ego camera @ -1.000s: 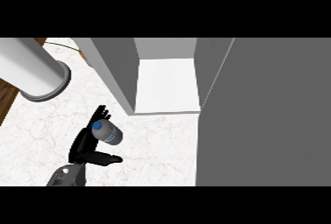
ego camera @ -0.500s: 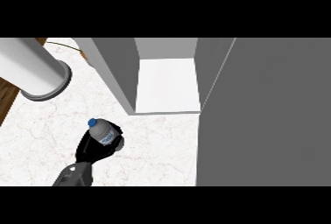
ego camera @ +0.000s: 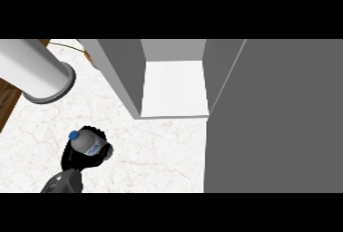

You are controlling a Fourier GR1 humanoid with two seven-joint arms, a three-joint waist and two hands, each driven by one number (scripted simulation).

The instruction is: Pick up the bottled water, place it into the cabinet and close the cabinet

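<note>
The bottled water (ego camera: pixel 88 145), clear with a blue cap and a pale label, is held in my left hand (ego camera: pixel 71 161) at the lower left of the head view. The black fingers curl round it and hide its lower part. Its cap tilts up and to the left. The cabinet (ego camera: pixel 173 88) lies up and to the right of the bottle, open, with a bare white floor between grey walls. Its grey door (ego camera: pixel 275 118) fills the right side of the view. The right hand does not show.
A large white cylinder (ego camera: pixel 33 68) with a grey rim lies across the upper left corner. The marble counter top (ego camera: pixel 157 154) spreads between the hand and the cabinet. Brown wood (ego camera: pixel 5 102) shows past the counter's left edge.
My left hand has carried the bottle leftward and slightly toward the lower edge, away from the cabinet. The bottle now looks bigger and its cap points more to the left.
</note>
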